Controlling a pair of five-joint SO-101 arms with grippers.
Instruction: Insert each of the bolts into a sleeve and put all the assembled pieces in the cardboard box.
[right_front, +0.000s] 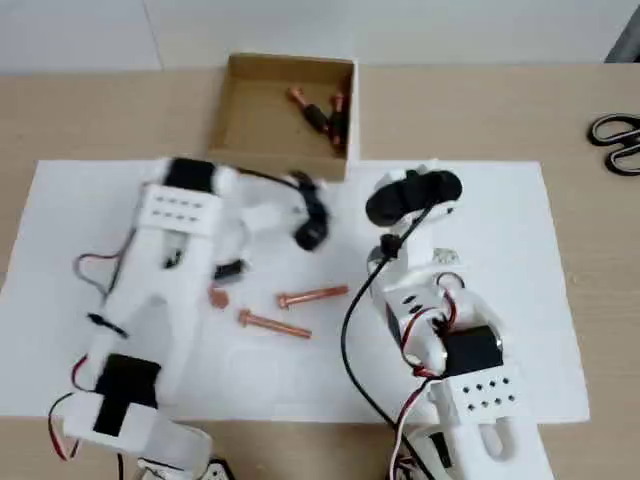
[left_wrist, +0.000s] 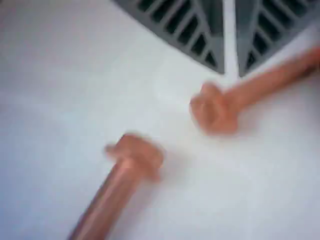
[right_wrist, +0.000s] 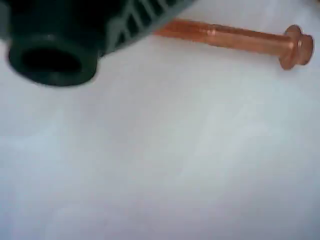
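Observation:
Two loose copper bolts (right_front: 313, 296) (right_front: 273, 324) lie on the white paper between the arms, and a copper bolt head (right_front: 218, 297) shows beside the left arm (right_front: 165, 250). In the left wrist view my left gripper (left_wrist: 230, 70) hovers just above one bolt (left_wrist: 220, 107), its ribbed fingers (left_wrist: 195, 30) shut to a thin slit with nothing between them; a second bolt (left_wrist: 130, 165) lies close by. My right gripper (right_wrist: 100, 30) is shut on a black sleeve (right_wrist: 52, 62), low over the paper near a bolt (right_wrist: 235, 37). The cardboard box (right_front: 240, 120) holds assembled pieces (right_front: 325, 115).
The white paper sheet (right_front: 500, 230) covers most of the wooden table. Black scissors (right_front: 618, 140) lie at the far right edge. The right arm's black wrist camera (right_front: 410, 195) stands to the right of the box's front right corner.

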